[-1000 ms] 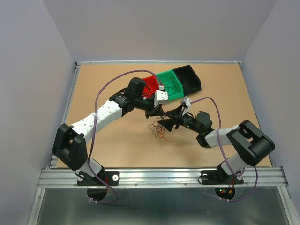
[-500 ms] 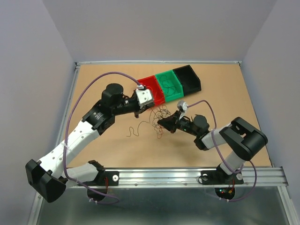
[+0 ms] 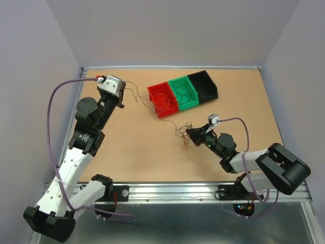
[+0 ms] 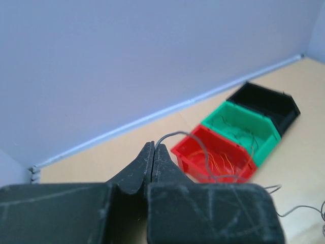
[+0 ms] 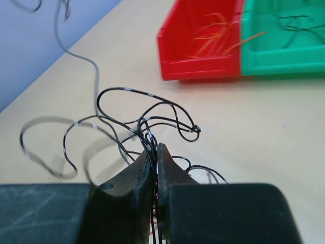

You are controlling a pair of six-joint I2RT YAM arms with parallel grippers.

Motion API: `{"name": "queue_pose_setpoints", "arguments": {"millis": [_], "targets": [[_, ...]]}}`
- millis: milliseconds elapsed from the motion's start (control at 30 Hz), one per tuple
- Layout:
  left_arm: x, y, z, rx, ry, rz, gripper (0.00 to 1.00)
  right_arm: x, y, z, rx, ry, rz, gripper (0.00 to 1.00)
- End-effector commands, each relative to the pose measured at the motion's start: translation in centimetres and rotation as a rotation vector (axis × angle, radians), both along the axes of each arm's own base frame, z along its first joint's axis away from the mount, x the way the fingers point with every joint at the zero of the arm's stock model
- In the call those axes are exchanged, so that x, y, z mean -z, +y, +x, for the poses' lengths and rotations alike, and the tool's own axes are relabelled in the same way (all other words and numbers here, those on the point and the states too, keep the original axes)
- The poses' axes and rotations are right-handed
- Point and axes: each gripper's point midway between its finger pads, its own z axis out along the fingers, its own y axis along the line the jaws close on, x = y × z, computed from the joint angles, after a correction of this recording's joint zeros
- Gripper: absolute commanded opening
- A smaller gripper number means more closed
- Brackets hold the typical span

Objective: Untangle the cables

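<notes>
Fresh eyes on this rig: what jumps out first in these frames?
A red bin, green bin and black bin sit in a row at the far middle of the table, with thin wires in the red and green ones. At far left, the left gripper is pinched shut on one dark wire arching toward the red bin. The right gripper is shut on the wire clump mid-table.

Bright, diffuse light; shadows on the worktop (image 3: 127,147) are soft. In both wrist views the foreground at 6 o'clock is blurred.
</notes>
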Motion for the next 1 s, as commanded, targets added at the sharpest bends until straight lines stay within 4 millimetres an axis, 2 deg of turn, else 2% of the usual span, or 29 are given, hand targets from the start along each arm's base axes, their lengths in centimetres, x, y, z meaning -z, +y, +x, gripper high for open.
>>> {"name": "queue_pose_setpoints", "arguments": {"millis": [0,33,133,200,267,300,333,367,500,533,567,600,633,667,700,733,800,867,933,967], "targets": [[-4.4,2.0,-0.9,-0.085,-0.149,-0.087,0.0,-0.4,-4.6,1.9,0.281,0.022,0.035,0.07],[-4.7,2.2,-1.2,-0.089,-0.16,-0.084,0.0,-0.1,-5.5,1.5,0.311,0.026,0.037,0.01],[-5.7,2.8,-1.8,-0.11,-0.195,-0.093,0.0,-0.3,-8.1,1.6,0.438,0.032,0.071,0.01],[-6.4,4.3,-1.8,-0.188,-0.21,-0.104,0.0,-0.8,-10.0,1.4,0.526,0.023,0.102,0.0],[-6.9,5.0,-2.2,-0.219,-0.226,-0.107,0.0,-1.3,-10.7,1.1,0.545,0.008,0.115,0.0],[-7.4,5.4,-2.6,-0.229,-0.242,-0.118,0.0,-2.3,-11.4,1.0,0.575,-0.005,0.155,0.0],[-7.6,5.8,-2.7,-0.249,-0.246,-0.129,0.0,-1.8,-12.0,0.6,0.595,0.0,0.157,0.01],[-8.2,6.9,-2.9,-0.302,-0.259,-0.152,0.0,-1.9,-13.9,0.5,0.689,0.006,0.183,0.01],[-9.2,10.9,-3.7,-0.49,-0.286,-0.22,0.0,-2.3,-17.6,-0.4,0.859,0.018,0.299,0.01],[-9.4,11.7,-4.1,-0.519,-0.299,-0.231,0.0,-2.5,-17.8,-0.6,0.859,0.009,0.3,0.0],[-9.4,11.9,-4.6,-0.517,-0.313,-0.239,0.0,-2.3,-17.5,-0.7,0.838,0.012,0.282,0.01],[-9.6,11.8,-4.9,-0.505,-0.327,-0.246,0.0,-3.5,-17.3,-1.0,0.805,-0.021,0.308,0.01],[-9.7,11.4,-5.2,-0.478,-0.338,-0.239,0.0,-3.6,-16.6,-1.2,0.76,-0.034,0.295,0.01],[-9.7,10.0,-5.3,-0.397,-0.347,-0.218,0.0,-4.2,-14.5,-1.7,0.627,-0.061,0.284,0.01],[-9.5,8.9,-5.2,-0.337,-0.343,-0.198,0.0,-4.9,-13.3,-2.1,0.55,-0.096,0.282,0.01],[-9.4,6.6,-5.3,-0.215,-0.346,-0.154,0.0,-5.4,-12.4,-2.6,0.48,-0.145,0.246,0.01],[-8.5,4.3,-4.9,-0.102,-0.313,-0.107,0.0,-6.8,-9.4,-4.0,0.292,-0.205,0.221,0.01],[-7.6,2.0,-4.6,0.016,-0.279,-0.058,0.0,-7.3,-7.4,-4.7,0.177,-0.229,0.181,0.06],[-7.3,1.1,-4.6,0.061,-0.266,-0.041,0.0,-7.1,-6.4,-4.7,0.13,-0.223,0.154,0.07],[-6.8,0.2,-4.7,0.112,-0.258,-0.016,0.0,-6.7,-5.1,-4.9,0.062,-0.207,0.124,0.14]]}}
